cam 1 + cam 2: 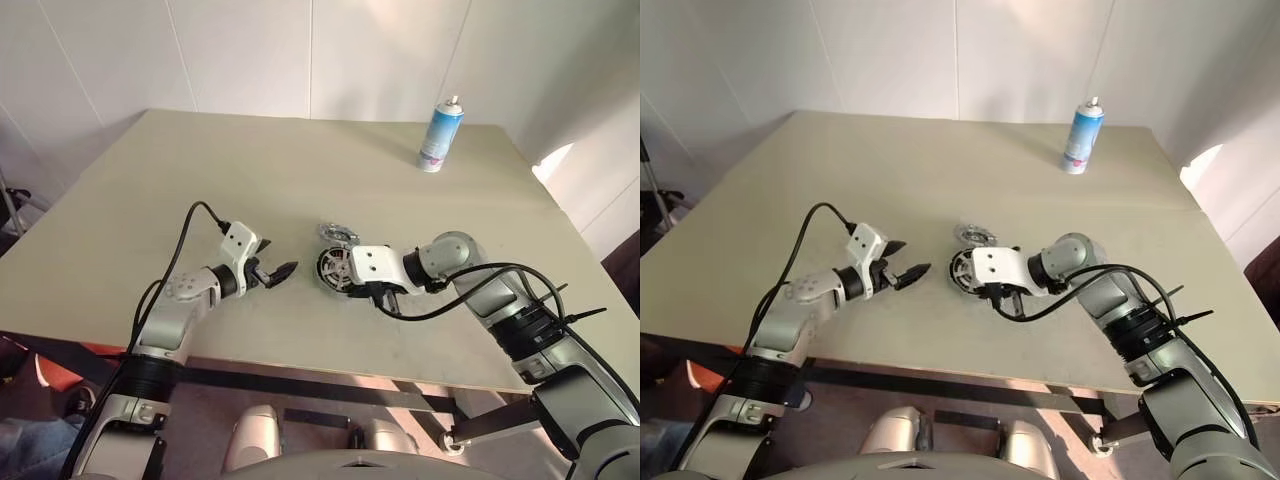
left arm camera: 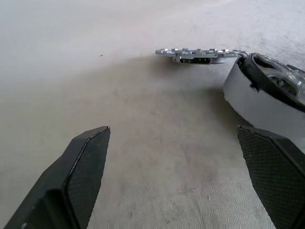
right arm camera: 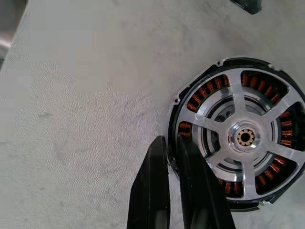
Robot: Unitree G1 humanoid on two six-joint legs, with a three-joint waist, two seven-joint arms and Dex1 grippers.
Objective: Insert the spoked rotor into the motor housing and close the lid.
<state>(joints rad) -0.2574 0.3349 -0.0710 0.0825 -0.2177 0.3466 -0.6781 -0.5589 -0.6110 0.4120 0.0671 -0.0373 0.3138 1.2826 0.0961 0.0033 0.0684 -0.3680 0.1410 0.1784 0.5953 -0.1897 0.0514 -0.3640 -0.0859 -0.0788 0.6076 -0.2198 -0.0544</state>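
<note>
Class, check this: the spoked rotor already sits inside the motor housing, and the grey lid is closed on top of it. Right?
Not quite. The spoked rotor does sit inside the motor housing, but the lid is not on it: the left wrist view shows it swung open beside the housing.

spoked rotor seated in motor housing, toothed lid just beside
</note>
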